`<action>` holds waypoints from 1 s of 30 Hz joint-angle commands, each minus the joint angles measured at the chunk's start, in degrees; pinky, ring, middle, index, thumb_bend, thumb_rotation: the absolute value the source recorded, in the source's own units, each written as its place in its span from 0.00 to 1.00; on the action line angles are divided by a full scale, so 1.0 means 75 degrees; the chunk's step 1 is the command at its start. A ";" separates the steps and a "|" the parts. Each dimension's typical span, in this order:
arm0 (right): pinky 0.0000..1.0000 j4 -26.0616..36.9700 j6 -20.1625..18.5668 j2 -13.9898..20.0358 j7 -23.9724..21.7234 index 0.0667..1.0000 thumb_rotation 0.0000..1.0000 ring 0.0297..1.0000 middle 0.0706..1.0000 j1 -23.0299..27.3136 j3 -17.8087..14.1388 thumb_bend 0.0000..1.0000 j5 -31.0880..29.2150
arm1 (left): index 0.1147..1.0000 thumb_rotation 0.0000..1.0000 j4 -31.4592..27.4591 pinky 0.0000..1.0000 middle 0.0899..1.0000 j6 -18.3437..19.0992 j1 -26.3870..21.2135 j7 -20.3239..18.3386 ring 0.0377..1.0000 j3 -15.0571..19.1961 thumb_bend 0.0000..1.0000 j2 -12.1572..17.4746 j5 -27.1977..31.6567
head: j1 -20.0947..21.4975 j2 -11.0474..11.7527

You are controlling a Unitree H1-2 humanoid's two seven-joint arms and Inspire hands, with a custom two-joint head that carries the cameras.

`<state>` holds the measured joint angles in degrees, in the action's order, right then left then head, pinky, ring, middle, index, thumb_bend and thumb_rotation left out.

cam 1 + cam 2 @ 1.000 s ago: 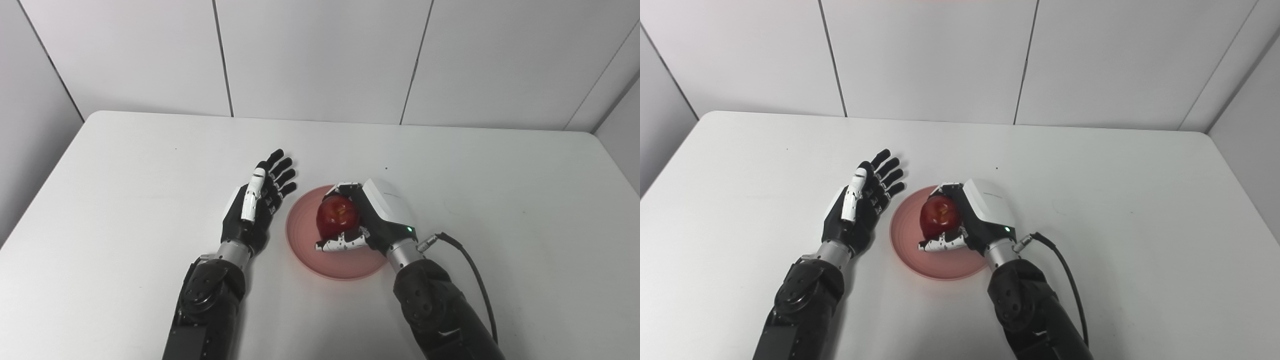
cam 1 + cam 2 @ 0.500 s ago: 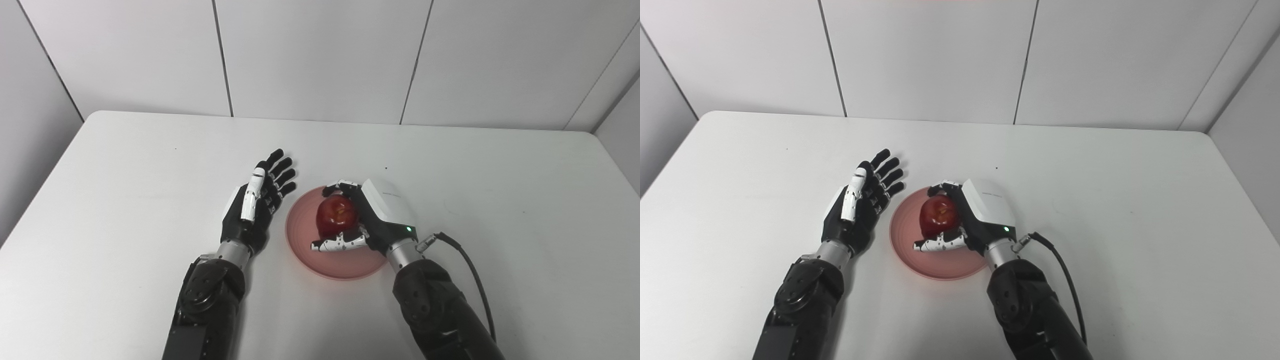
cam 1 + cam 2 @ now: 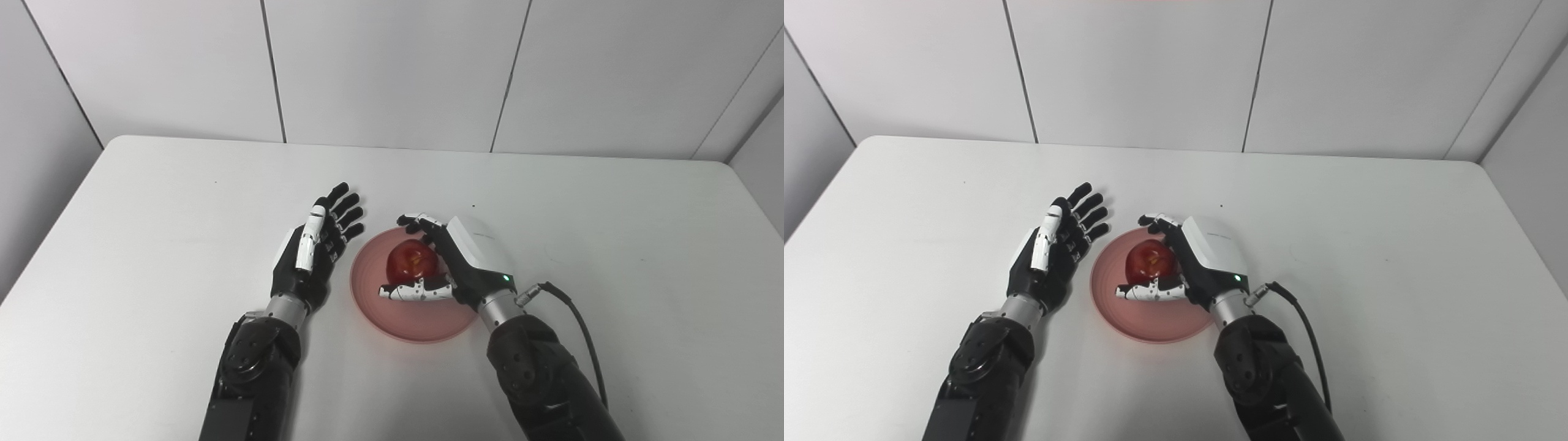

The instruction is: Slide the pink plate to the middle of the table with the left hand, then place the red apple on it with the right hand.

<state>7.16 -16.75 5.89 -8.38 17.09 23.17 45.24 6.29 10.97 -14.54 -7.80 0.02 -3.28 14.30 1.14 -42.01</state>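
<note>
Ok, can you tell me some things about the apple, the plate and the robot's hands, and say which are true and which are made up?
1. The red apple sits on the pink plate. True.
2. The left hand is holding the plate. False: it is open, beside the plate's left rim, holding nothing.
3. The right hand has its fingers spread apart around the apple. True.
4. The plate is at the table's far left corner. False: it is near the middle of the white table.
5. A black cable runs from the right wrist. True.

Black arms, seemingly white-shelled hands.
</note>
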 commanded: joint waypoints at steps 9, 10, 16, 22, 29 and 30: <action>0.69 0.0573 0.0256 0.0026 0.0035 0.82 0.49 0.76 0.80 0.0145 -0.0177 1.00 -0.0355 | 0.87 1.00 0.0003 0.88 0.90 0.0197 0.0117 0.0115 0.90 0.0014 0.36 -0.0055 -0.0044 | -0.0007 -0.0005; 0.69 0.0642 0.0250 0.0033 0.0029 0.82 0.49 0.76 0.80 0.0126 -0.0202 1.00 -0.0393 | 0.87 1.00 0.0000 0.88 0.90 0.0214 0.0114 0.0107 0.90 0.0013 0.36 -0.0052 -0.0034 | -0.0005 0.0006; 0.72 0.1082 0.0205 0.0033 -0.0032 0.85 0.54 0.78 0.82 0.0037 -0.0413 1.00 -0.0697 | 0.88 1.00 0.0023 0.89 0.91 0.0276 0.0098 0.0053 0.91 0.0022 0.36 -0.0023 0.0032 | -0.0009 0.0008; 0.72 0.1579 0.0213 -0.0086 0.0079 0.86 0.57 0.80 0.83 -0.0062 -0.0791 1.00 -0.1068 | 0.90 1.00 0.0009 0.92 0.92 0.0336 0.0096 -0.0046 0.92 -0.0010 0.37 0.0029 0.0081 | 0.0009 0.0006; 0.72 0.1847 0.0433 -0.0171 0.0637 0.86 0.67 0.81 0.84 -0.0158 -0.1369 1.00 -0.1307 | 0.88 1.00 -0.0033 0.89 0.91 0.0306 0.0118 0.0027 0.91 0.0024 0.37 -0.0041 0.0042 | 0.0007 0.0009; 0.73 0.1812 0.0516 -0.0154 0.0808 0.87 0.69 0.82 0.84 -0.0199 -0.1484 1.00 -0.1323 | 0.88 1.00 -0.0041 0.89 0.91 0.0324 0.0117 0.0038 0.91 0.0026 0.37 -0.0048 0.0038 | -0.0001 0.0012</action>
<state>19.00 -16.39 4.78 -5.19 14.86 13.24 35.43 5.91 11.84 -14.51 -8.23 0.24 -3.12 14.67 1.23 -41.92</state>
